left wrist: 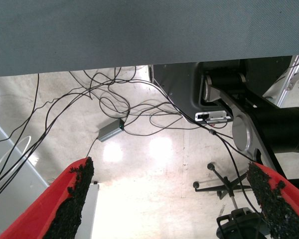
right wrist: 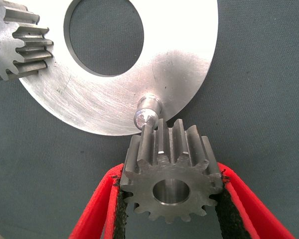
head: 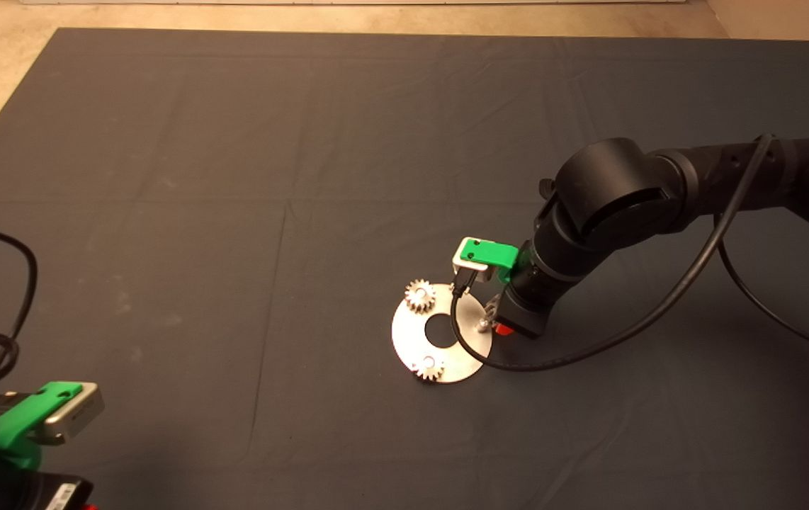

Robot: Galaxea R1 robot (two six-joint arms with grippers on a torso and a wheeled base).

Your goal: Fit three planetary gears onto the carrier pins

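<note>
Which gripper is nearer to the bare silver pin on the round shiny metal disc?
The right gripper: it holds a small grey toothed gear right beside the bare silver pin on the round shiny metal disc. The left gripper waits far off at the mat's lower left edge.

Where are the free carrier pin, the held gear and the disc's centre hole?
free carrier pin (right wrist: pixel 146 115): right wrist view, rounded tip.
held gear (right wrist: pixel 170 172): right wrist view, front face.
disc (right wrist: pixel 107 102): right wrist view, face below hole.

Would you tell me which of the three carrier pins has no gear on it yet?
The bare pin beside the gear in the right hand; the other two pins carry gears.
</note>
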